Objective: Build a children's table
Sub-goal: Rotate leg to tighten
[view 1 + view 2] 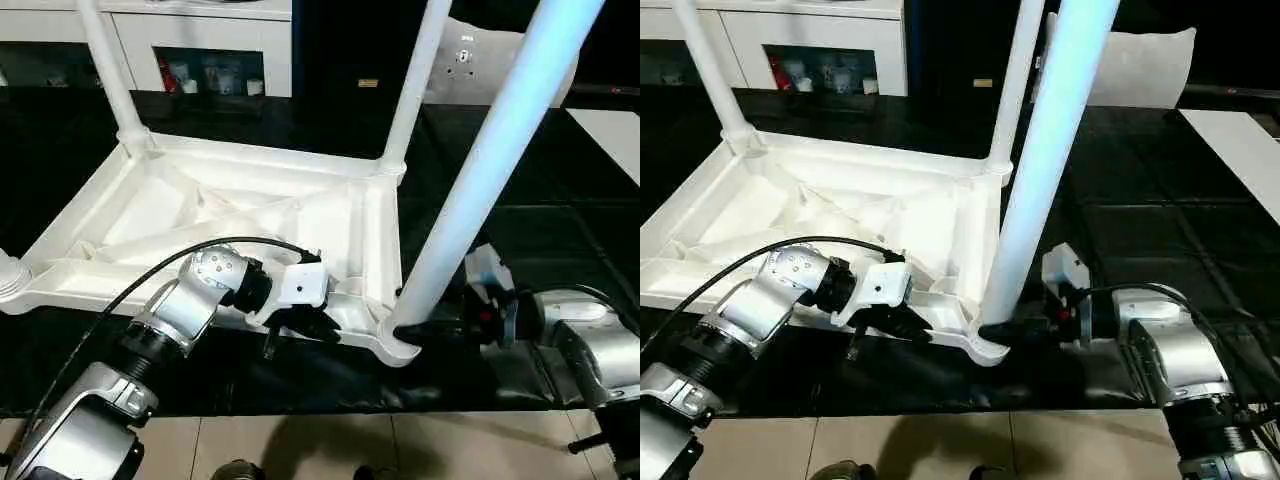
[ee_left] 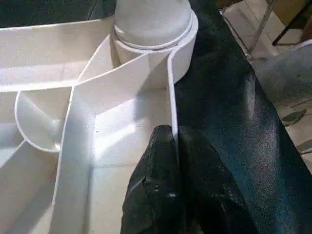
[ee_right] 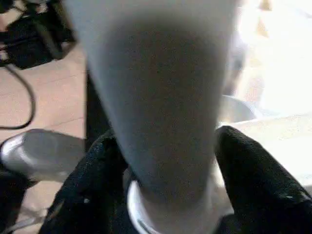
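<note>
1. Nearest us, our left tool [image 1: 300, 322] has its fingers pressed together on the near rim of the children's table [image 1: 250, 215], which lies upside down on the black counter [image 1: 500, 230], ribbed underside up.
2. Our right tool [image 1: 1015, 328] reaches in level from the right, its two fingers straddling the base of the near-right leg [image 1: 480, 170] where it enters the corner socket [image 1: 395, 345]. From the wrist view the fingers seem to touch the leg on both sides, though we cannot tell how firmly they pinch.
3. That leg's long axis rises steeply out of the socket, leaning up and to the right. The right arm is the nearer one, so any seating push would run down along this axis.
4. Farther back, two more legs [image 1: 410, 85] stand in the far corner sockets.
</note>
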{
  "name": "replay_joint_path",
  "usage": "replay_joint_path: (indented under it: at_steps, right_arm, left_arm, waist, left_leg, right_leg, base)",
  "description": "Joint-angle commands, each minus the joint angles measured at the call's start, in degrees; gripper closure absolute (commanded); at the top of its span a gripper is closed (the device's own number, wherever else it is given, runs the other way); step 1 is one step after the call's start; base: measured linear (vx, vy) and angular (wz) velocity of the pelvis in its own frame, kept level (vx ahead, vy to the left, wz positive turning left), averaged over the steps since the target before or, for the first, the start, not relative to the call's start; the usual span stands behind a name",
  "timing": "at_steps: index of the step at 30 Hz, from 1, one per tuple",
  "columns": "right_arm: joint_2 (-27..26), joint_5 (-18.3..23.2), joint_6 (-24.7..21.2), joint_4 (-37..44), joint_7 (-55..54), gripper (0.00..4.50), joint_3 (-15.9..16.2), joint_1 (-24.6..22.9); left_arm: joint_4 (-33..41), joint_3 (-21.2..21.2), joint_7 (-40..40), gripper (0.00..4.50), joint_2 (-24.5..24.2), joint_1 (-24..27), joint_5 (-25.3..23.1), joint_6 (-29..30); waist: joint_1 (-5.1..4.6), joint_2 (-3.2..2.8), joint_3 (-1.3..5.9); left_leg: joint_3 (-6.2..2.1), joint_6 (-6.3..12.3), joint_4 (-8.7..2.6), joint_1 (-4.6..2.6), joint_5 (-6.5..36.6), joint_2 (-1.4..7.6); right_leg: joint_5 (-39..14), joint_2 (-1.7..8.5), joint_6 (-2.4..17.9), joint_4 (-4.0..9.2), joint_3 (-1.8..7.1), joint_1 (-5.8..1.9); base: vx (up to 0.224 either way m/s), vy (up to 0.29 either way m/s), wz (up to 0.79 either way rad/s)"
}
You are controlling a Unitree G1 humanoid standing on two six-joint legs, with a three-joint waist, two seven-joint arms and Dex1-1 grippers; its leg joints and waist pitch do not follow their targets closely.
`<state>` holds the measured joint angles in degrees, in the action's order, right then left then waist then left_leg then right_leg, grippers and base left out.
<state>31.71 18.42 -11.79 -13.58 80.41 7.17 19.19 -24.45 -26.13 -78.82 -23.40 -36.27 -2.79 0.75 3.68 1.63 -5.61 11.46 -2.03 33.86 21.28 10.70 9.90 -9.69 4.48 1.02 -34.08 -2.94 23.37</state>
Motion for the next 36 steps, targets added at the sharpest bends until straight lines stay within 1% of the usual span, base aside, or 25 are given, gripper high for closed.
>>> replay_joint_path:
  at_steps: [1, 2, 3, 5, 7, 10, 14, 15, 18, 19, 20, 22, 23, 24, 25, 26, 27, 28, 29, 31, 32, 33, 34, 35, 36]
  right_arm:
    - [1.0, 0.5, -0.1, -0.3, 2.1, 1.92, 0.8, 0.6]
    - [1.2, 0.5, -0.2, -0.5, 2.7, 2.08, 1.1, 0.7]
    - [1.4, 0.6, -0.4, -0.5, 3.2, 2.08, 1.3, 0.7]
    - [1.5, 0.4, -0.3, -0.6, 3.8, 2.28, 1.7, 0.7]
    - [1.5, 0.2, -0.4, -0.6, 4.3, 2.39, 1.9, 0.8]
    - [1.7, 0.3, -0.8, -0.7, 5.1, 2.47, 2.6, 0.8]
    - [1.7, 0.4, -1.0, -0.8, 5.7, 2.50, 2.9, 0.9]
    - [1.7, 0.5, -1.4, -0.6, 5.9, 2.50, 3.1, 0.8]
    - [1.2, 1.6, -3.0, 0.6, 5.5, 2.51, 2.9, 0.2]
    - [0.1, 2.9, -4.9, 2.2, 3.4, 2.51, 2.2, -0.7]
    - [-0.5, 3.5, -5.6, 2.9, 2.3, 2.51, 1.8, -1.1]
    - [-1.8, 3.5, -7.3, 3.6, -1.4, 2.51, 1.3, -1.7]
    - [-3.0, 3.2, -8.9, 4.5, -4.7, 2.51, 1.0, -2.4]
    - [-3.2, 3.1, -9.2, 4.8, -5.4, 2.51, 0.9, -2.5]
    - [-4.4, 2.6, -10.6, 5.9, -8.5, 2.51, 0.9, -3.3]
    - [-4.5, 2.6, -10.7, 6.0, -8.7, 2.51, 0.8, -3.3]
    - [-5.8, 2.2, -11.8, 7.3, -11.6, 2.51, 0.6, -4.1]
    - [-6.7, 1.8, -12.6, 8.1, -13.6, 2.51, 0.5, -4.7]
    - [-9.4, 0.6, -14.1, 9.4, -19.1, 2.51, -0.4, -5.5]
    - [-11.3, 0.0, -15.2, 10.0, -23.1, 2.51, -1.1, -5.8]
    - [-13.6, -0.8, -16.3, 10.4, -27.6, 2.51, -1.6, -6.0]
    - [-13.6, -0.8, -16.3, 10.4, -27.6, 2.51, -1.6, -6.0]
    - [-15.9, -2.1, -16.8, 10.7, -32.1, 2.51, -1.7, -6.0]
    - [-18.0, -3.3, -17.5, 11.1, -36.3, 2.51, -1.5, -6.1]
    - [-18.1, -3.3, -17.5, 11.1, -36.4, 2.51, -1.5, -6.1]
  left_arm:
    - [0.5, -3.0, -2.6, 4.50, 0.3, 0.2, -0.9, -1.6]
    - [0.4, -3.0, -2.7, 4.50, 0.3, 0.1, -1.0, -1.6]
    - [0.5, -3.0, -2.7, 4.50, 0.2, 0.1, -1.0, -1.7]
    - [0.4, -3.0, -2.8, 4.50, 0.1, 0.0, -1.0, -1.8]
    - [0.3, -3.0, -2.8, 4.50, 0.1, 0.0, -1.1, -2.0]
    - [0.1, -3.0, -2.7, 4.50, 0.1, -0.1, -1.2, -2.1]
    - [-0.2, -2.9, -2.5, 4.50, 0.1, -0.1, -1.3, -2.2]
    - [-0.3, -2.9, -2.3, 4.50, 0.1, -0.1, -1.4, -2.0]
    - [-0.5, -2.4, -1.0, 4.50, 0.4, -0.1, -1.5, -0.4]
    - [-0.7, -1.6, 0.9, 4.50, 1.3, -0.3, -1.4, 1.8]
    - [-0.8, -1.3, 1.8, 4.50, 1.6, -0.4, -1.3, 2.7]
    - [-0.9, -0.7, 3.2, 4.50, 2.5, -0.5, -1.0, 4.4]
    - [-0.6, -0.2, 4.4, 4.50, 3.4, -0.5, -0.6, 6.3]
    - [-0.6, 0.0, 4.7, 4.50, 3.6, -0.5, -0.5, 6.8]
    - [-0.2, 0.5, 5.9, 4.50, 4.5, -0.5, 0.0, 8.7]
    - [-0.1, 0.6, 6.0, 4.50, 4.5, -0.6, 0.0, 8.9]
    - [0.1, 1.1, 7.5, 4.50, 5.4, -0.8, 0.2, 10.6]
    - [0.2, 1.5, 8.5, 4.50, 6.1, -1.0, 0.3, 11.8]
    - [-1.1, 2.7, 11.9, 4.50, 8.0, -2.2, 0.0, 13.7]
    - [-2.3, 3.5, 14.3, 4.50, 9.3, -3.2, -0.3, 14.8]
    - [-4.0, 4.5, 17.6, 4.50, 10.9, -4.4, -0.7, 15.8]
    - [-4.0, 4.5, 17.6, 4.50, 10.9, -4.4, -0.7, 15.8]
    - [-5.8, 5.5, 20.9, 4.50, 12.5, -5.8, -1.0, 16.8]
    - [-6.9, 6.3, 24.1, 4.50, 13.8, -6.7, -1.5, 17.7]
    - [-7.0, 6.3, 24.2, 4.50, 13.9, -6.8, -1.5, 17.7]
  waist:
    - [-0.18, 0.76, 4.06]
    - [-0.09, 0.80, 4.08]
    - [-0.04, 0.87, 4.07]
    - [0.06, 0.85, 4.07]
    - [0.15, 0.85, 4.06]
    - [0.25, 0.85, 4.00]
    - [0.35, 0.87, 4.09]
    - [0.37, 0.82, 3.94]
    - [0.41, 0.82, 3.86]
    - [0.43, 0.85, 3.80]
    - [0.48, 0.82, 3.60]
    - [0.56, 0.85, 3.57]
    - [0.51, 0.87, 3.43]
    - [0.30, 0.92, 3.20]
    - [0.16, 0.97, 3.19]
    - [-0.09, 0.84, 2.94]
    - [-0.47, 0.84, 2.72]
    - [-0.59, 0.85, 2.66]
    - [-1.16, 0.71, 2.48]
    - [-1.49, 0.64, 2.52]
    - [-2.04, 0.55, 2.46]
    - [-2.48, 0.44, 2.56]
    - [-2.61, 0.46, 2.57]
    - [-2.94, 0.20, 2.36]
    - [-3.20, 0.12, 2.51]
  left_leg:
    - [-1.33, 5.18, -3.79, -0.96, 9.0, 3.73]
    - [-1.29, 5.28, -3.76, -0.92, 8.6, 3.73]
    - [-1.28, 5.36, -3.77, -0.92, 8.5, 3.75]
    - [-1.28, 5.59, -3.76, -0.86, 8.1, 3.77]
    - [-1.27, 5.41, -3.75, -0.91, 8.6, 3.75]
    - [-1.33, 4.95, -3.84, -0.94, 9.2, 3.77]
    - [-1.30, 5.13, -3.79, -0.92, 8.4, 3.76]
    - [-1.27, 5.24, -3.80, -0.88, 8.3, 3.73]
    - [-1.29, 5.21, -3.85, -0.91, 8.7, 3.75]
    - [-1.27, 4.91, -3.90, -0.98, 9.3, 3.75]
    - [-1.29, 4.74, -3.97, -0.94, 9.8, 3.74]
    - [-1.29, 4.41, -4.05, -1.03, 10.5, 3.76]
    - [-1.47, 3.80, -4.23, -1.06, 11.4, 3.74]
    - [-1.63, 3.04, -4.41, -1.06, 13.0, 3.62]
    - [-1.70, 2.67, -4.39, -1.18, 13.9, 3.57]
    - [-1.78, 1.94, -4.51, -1.37, 15.4, 3.49]
    - [-1.95, 1.39, -4.58, -1.43, 17.0, 3.42]
    - [-2.06, 1.14, -4.59, -1.58, 17.6, 3.36]
    - [-2.42, 0.51, -4.69, -1.38, 19.2, 3.22]
    - [-2.61, 0.00, -4.75, -1.61, 20.2, 3.16]
    - [-2.73, -0.39, -4.91, -1.62, 21.2, 3.13]
    - [-3.04, -0.68, -5.05, -1.56, 22.4, 3.12]
    - [-3.20, -0.76, -5.15, -1.37, 22.8, 3.15]
    - [-3.20, -1.04, -5.36, -1.37, 23.8, 3.16]
    - [-3.31, -1.33, -5.33, -1.90, 25.7, 3.20]
  right_leg:
    - [-15.5, 4.29, 13.6, 3.84, 2.61, -2.49]
    - [-14.9, 4.21, 13.8, 3.73, 2.63, -2.52]
    - [-14.7, 4.22, 13.8, 3.72, 2.63, -2.53]
    - [-14.2, 4.22, 13.9, 3.64, 2.62, -2.52]
    - [-15.1, 4.30, 13.8, 3.76, 2.64, -2.52]
    - [-16.6, 4.32, 13.2, 3.89, 2.62, -2.48]
    - [-15.1, 4.25, 13.5, 3.71, 2.64, -2.51]
    - [-14.9, 4.24, 13.5, 3.72, 2.65, -2.45]
    - [-15.7, 4.20, 13.4, 3.82, 2.63, -2.44]
    - [-16.7, 4.22, 13.2, 3.93, 2.66, -2.41]
    - [-18.0, 4.29, 12.9, 4.15, 2.69, -2.33]
    - [-19.5, 4.35, 12.4, 4.37, 2.76, -2.25]
    - [-21.5, 4.34, 11.7, 4.55, 2.69, -2.19]
    - [-24.8, 4.35, 10.7, 4.89, 2.62, -2.13]
    - [-26.4, 4.41, 10.3, 5.04, 2.63, -2.01]
    - [-29.8, 4.43, 9.1, 5.58, 2.67, -1.77]
    - [-33.4, 4.55, 7.8, 6.01, 2.64, -1.62]
    - [-34.9, 4.54, 7.3, 6.19, 2.57, -1.47]
    - [-38.9, 4.64, 5.5, 6.69, 2.31, -1.43]
    - [-39.9, 4.59, 4.8, 6.93, 2.12, -1.18]
    - [-39.9, 4.45, 4.5, 7.18, 1.88, -1.12]
    - [-39.5, 4.53, 4.4, 7.30, 1.49, -1.34]
    - [-39.2, 4.59, 4.3, 7.26, 1.36, -1.56]
    - [-38.8, 4.51, 4.3, 7.43, 1.24, -1.33]
    - [-38.4, 4.58, 4.4, 7.72, 0.87, -1.19]
  base:
    - [0.000, 0.000, 0.00]
    - [0.000, 0.000, 0.00]
    - [0.000, 0.000, 0.00]
    - [0.000, 0.000, 0.00]
    - [0.000, 0.000, 0.00]
    - [0.000, 0.000, 0.00]
    - [0.000, 0.000, 0.00]
    - [0.000, 0.000, 0.00]
    - [0.000, 0.000, 0.00]
    - [0.000, 0.000, 0.00]
    - [0.000, 0.000, 0.00]
    - [0.000, 0.000, 0.00]
    - [0.000, 0.000, 0.00]
    - [0.000, 0.000, 0.00]
    - [0.000, 0.000, 0.00]
    - [0.000, 0.000, 0.00]
    - [0.000, 0.000, 0.00]
    - [-0.057, 0.011, -0.02]
    - [0.000, 0.000, 0.00]
    - [0.000, 0.000, 0.00]
    - [0.000, 0.000, 0.00]
    - [0.000, 0.000, 0.00]
    - [0.000, 0.000, 0.00]
    - [0.000, 0.000, 0.00]
    - [-0.027, 0.051, -0.08]
